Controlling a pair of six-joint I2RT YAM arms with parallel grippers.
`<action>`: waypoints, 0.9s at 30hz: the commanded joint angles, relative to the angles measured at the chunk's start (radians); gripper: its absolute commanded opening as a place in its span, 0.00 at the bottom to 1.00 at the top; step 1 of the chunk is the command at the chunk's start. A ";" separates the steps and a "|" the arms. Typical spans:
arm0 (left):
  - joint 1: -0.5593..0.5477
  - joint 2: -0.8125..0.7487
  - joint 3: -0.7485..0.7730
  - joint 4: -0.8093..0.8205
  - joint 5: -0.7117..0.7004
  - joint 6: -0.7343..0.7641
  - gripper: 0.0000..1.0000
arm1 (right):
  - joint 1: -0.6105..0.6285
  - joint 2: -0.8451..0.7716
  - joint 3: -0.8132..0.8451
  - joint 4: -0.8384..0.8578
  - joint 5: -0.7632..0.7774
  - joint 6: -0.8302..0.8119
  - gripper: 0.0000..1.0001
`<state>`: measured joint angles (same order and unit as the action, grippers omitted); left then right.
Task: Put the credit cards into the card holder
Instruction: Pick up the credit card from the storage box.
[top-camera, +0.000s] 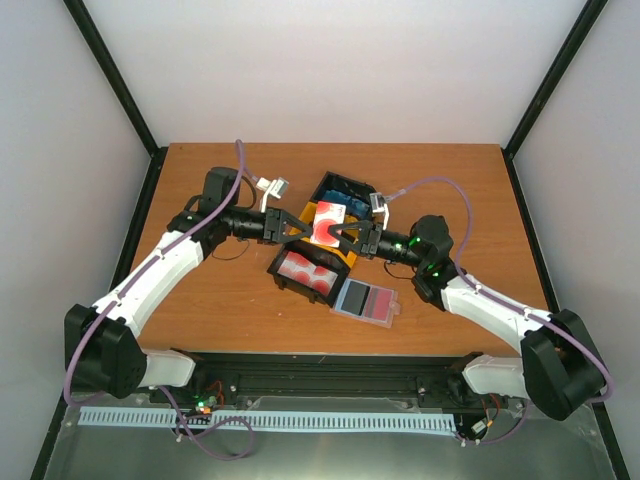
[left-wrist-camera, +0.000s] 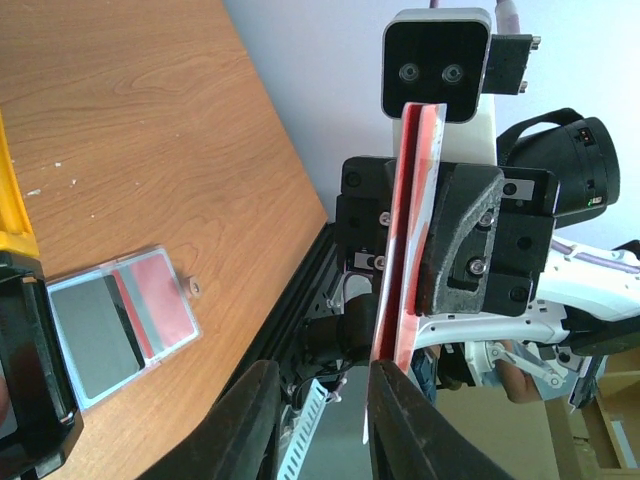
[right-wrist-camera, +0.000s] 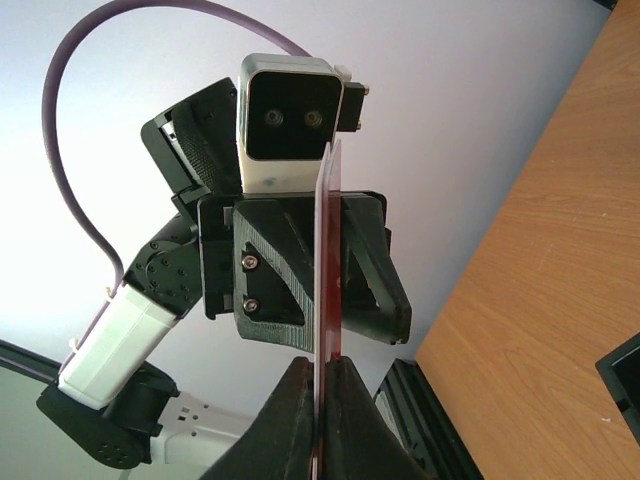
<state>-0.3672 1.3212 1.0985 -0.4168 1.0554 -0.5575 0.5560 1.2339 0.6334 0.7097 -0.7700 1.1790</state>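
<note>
A red-and-white credit card (top-camera: 326, 225) hangs in the air above the bins, between my two grippers, which face each other. My right gripper (right-wrist-camera: 320, 362) is shut on the card (right-wrist-camera: 322, 290), seen edge-on. My left gripper (left-wrist-camera: 322, 370) is open; the card (left-wrist-camera: 408, 250) stands against its right finger (left-wrist-camera: 400, 420), and the left finger (left-wrist-camera: 245, 420) is well apart from it. The card holder (top-camera: 367, 301) lies open and flat on the table near the front, with its snap stud (left-wrist-camera: 195, 288) and translucent pockets (left-wrist-camera: 110, 330) showing. More red cards (top-camera: 308, 268) lie in a black bin.
A black bin (top-camera: 285, 282) of red cards sits against a yellow bin (top-camera: 348, 262). Behind them, another black bin (top-camera: 340, 190) holds blue cards. Both arms meet above these bins. The table's front rail (left-wrist-camera: 290, 300) runs just beyond the card holder.
</note>
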 joint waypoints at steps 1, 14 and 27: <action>0.005 0.009 -0.002 0.012 0.020 0.018 0.25 | -0.004 0.009 -0.001 0.120 -0.034 0.039 0.03; -0.021 0.048 0.009 -0.009 0.092 0.006 0.28 | 0.010 0.038 0.021 0.137 -0.067 0.035 0.03; -0.029 0.052 0.014 0.137 0.229 -0.135 0.06 | 0.013 0.073 -0.005 0.177 -0.035 0.068 0.03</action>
<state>-0.3820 1.3743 1.0946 -0.3454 1.2335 -0.6464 0.5594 1.2968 0.6331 0.8303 -0.8211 1.2377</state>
